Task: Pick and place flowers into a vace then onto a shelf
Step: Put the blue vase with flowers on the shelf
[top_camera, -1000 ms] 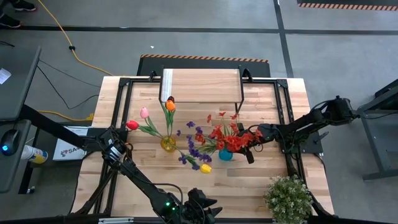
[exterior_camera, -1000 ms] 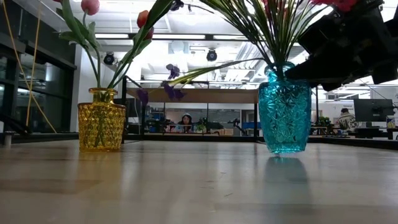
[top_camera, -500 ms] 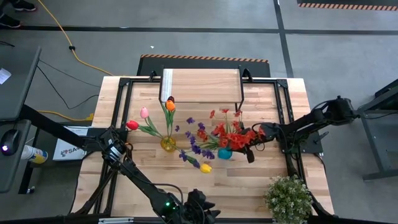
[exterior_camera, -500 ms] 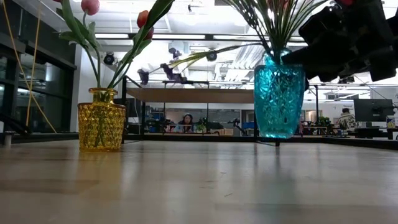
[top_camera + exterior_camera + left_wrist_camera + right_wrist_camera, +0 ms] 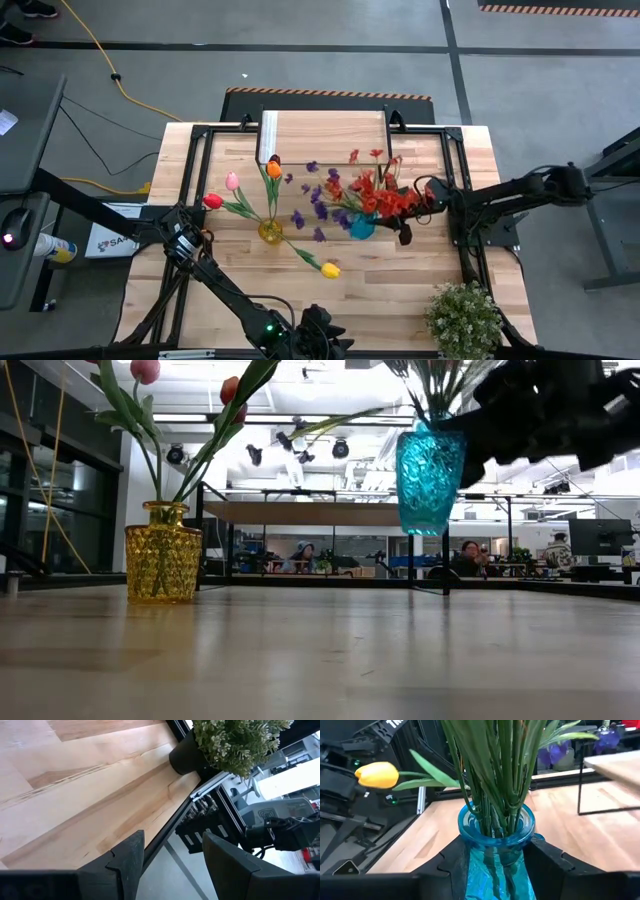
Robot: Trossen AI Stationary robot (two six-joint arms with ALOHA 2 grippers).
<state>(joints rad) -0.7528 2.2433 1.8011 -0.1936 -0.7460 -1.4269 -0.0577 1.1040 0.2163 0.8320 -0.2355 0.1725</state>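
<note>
A faceted amber glass vase (image 5: 270,232) of tulips stands at nine o'clock of the lifted one. The right gripper (image 5: 492,865), jaws clamped on a cut turquoise glass vase (image 5: 428,478) of flowers (image 5: 372,194), holds it clear of the butcher-block table (image 5: 400,280); next, seemingly, onto the wood-topped shelf (image 5: 325,135) at twelve o'clock. The left gripper (image 5: 170,855) waits half-open and empty at the near edge.

You see two slim black arms: the left arm (image 5: 215,275) carries a small green light near its wrist at the frame's bottom centre; the right arm (image 5: 500,200) is matte black with bulky joints. Each wrist ends in two blunt dark fingers (image 5: 127,857).
</note>
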